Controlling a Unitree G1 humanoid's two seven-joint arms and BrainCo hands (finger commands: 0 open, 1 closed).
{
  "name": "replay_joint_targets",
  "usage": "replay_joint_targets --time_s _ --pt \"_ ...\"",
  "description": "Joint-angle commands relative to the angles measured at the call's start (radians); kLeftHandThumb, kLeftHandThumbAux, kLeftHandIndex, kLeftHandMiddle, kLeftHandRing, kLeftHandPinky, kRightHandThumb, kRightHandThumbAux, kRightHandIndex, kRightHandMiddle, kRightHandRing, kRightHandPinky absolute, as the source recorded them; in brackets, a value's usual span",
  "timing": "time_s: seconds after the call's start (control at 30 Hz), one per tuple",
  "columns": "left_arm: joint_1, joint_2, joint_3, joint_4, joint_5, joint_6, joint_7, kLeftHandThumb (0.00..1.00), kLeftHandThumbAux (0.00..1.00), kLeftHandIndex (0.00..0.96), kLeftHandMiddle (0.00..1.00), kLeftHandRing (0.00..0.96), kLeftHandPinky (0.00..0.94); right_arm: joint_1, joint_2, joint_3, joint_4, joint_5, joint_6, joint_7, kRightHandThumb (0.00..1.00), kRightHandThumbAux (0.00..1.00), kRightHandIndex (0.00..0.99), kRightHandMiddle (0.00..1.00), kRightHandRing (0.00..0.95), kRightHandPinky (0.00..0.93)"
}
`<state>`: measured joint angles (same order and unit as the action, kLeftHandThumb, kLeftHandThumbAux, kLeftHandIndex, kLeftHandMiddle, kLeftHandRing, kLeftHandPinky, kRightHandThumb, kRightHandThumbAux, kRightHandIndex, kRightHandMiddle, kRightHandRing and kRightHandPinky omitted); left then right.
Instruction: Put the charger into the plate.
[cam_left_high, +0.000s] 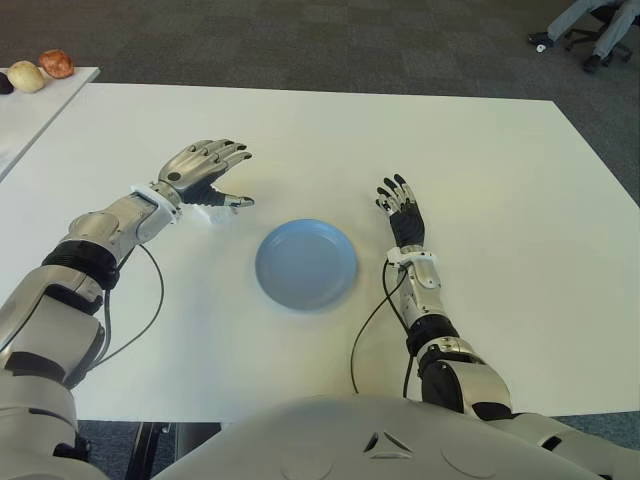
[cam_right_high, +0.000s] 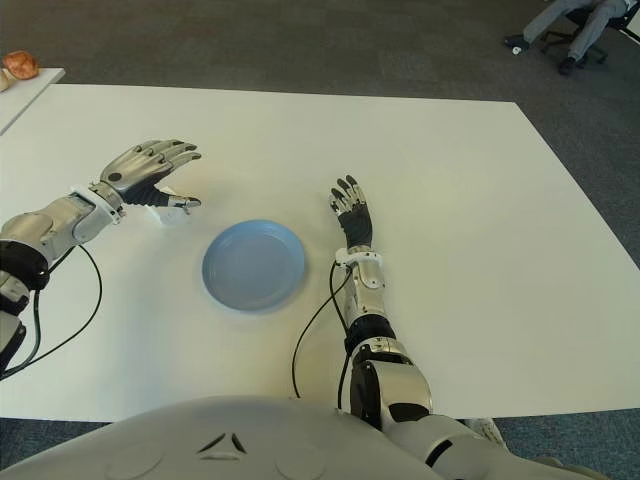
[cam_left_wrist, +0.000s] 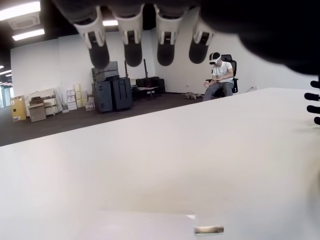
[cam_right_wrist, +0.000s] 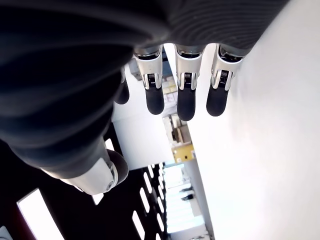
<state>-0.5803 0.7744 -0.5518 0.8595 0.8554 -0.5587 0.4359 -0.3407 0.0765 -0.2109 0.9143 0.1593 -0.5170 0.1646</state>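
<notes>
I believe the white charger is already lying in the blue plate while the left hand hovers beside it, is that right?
Not quite: the blue plate holds nothing. The white charger lies on the white table beside the plate, on the robot's left, under the open left hand, as the left eye view shows. The rest holds.

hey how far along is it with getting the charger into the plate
Nothing looks done yet: the blue plate is empty. In hand: the left hand hovers with open fingers over the white charger, which lies on the table to the left of the plate; no grasp yet. Left: grip, carry to the plate, release. The right hand shows idle, right of the plate.
</notes>
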Motion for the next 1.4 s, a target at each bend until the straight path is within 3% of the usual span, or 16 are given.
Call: replay_joint_targets --time_s 0.03,0.37,0.5,0.67,1.4 --pt "0.049 -0.003 0.033 -0.009 -0.02 0.027 -0.002 0.406 0.1 0.0 0.0 0.0 0.0 0.073 0.002 -0.002 0.069 0.001 0.034 -0.005 0.204 0.742 0.061 0.137 0.137 0.182" --pt "0.139 -0.044 0.121 0.027 -0.114 0.117 -0.057 0.408 0.09 0.0 0.0 0.0 0.0 0.07 0.0 -0.005 0.087 0.006 0.003 0.012 0.203 0.743 0.058 0.135 0.134 0.183" --pt "0.139 -0.096 0.135 0.129 -0.145 0.143 -0.051 0.4 0.093 0.0 0.0 0.0 0.0 0.068 -0.001 -0.006 0.093 0.007 -0.006 0.016 0.199 0.742 0.058 0.136 0.134 0.181" --pt "0.136 -0.121 0.149 0.169 -0.168 0.159 -0.059 0.393 0.097 0.0 0.0 0.0 0.0 0.068 -0.001 -0.007 0.096 0.007 -0.014 0.018 0.196 0.738 0.061 0.138 0.135 0.184" --pt "0.153 -0.156 0.152 0.257 -0.194 0.2 -0.049 0.388 0.112 0.0 0.0 0.0 0.0 0.066 0.001 -0.016 0.109 0.018 -0.034 0.041 0.198 0.732 0.07 0.135 0.126 0.174"
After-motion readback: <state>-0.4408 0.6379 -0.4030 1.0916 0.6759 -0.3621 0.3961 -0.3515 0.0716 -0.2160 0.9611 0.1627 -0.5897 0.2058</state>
